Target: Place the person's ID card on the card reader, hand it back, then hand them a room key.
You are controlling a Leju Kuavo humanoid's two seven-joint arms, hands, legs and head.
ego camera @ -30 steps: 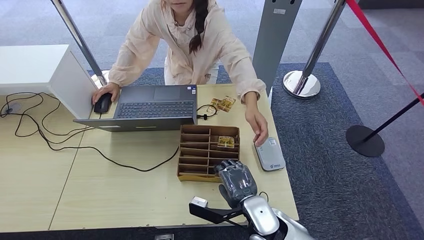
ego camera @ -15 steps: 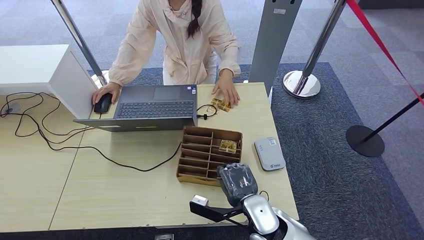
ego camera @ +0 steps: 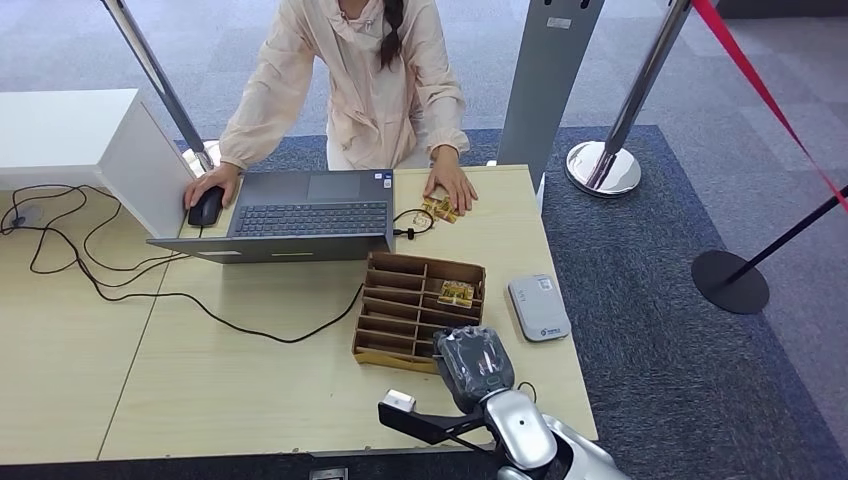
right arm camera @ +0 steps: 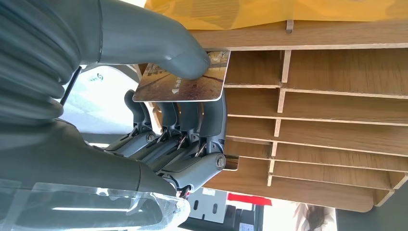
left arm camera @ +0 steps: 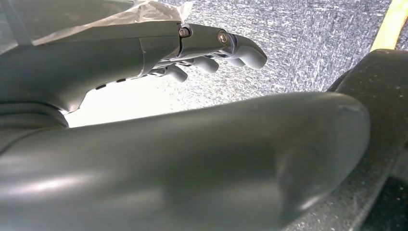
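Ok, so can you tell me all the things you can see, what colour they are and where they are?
Wooden slotted card box: one, brown, on the table in front of the right hand.
Gold patterned room key card: one, pinched in the right hand.
Gold cards in the box: a small stack, in a right-side slot.
Gold cards on the table: a few, under the person's hand.
Grey flat card reader: one, right of the box.
Grey open laptop: one, before the person.
Black computer mouse: one, under the person's other hand.
Person in a pale pink jacket: one, behind the table.
Right hand: grey, at the box's near edge.
Left hand: grey, above speckled carpet.
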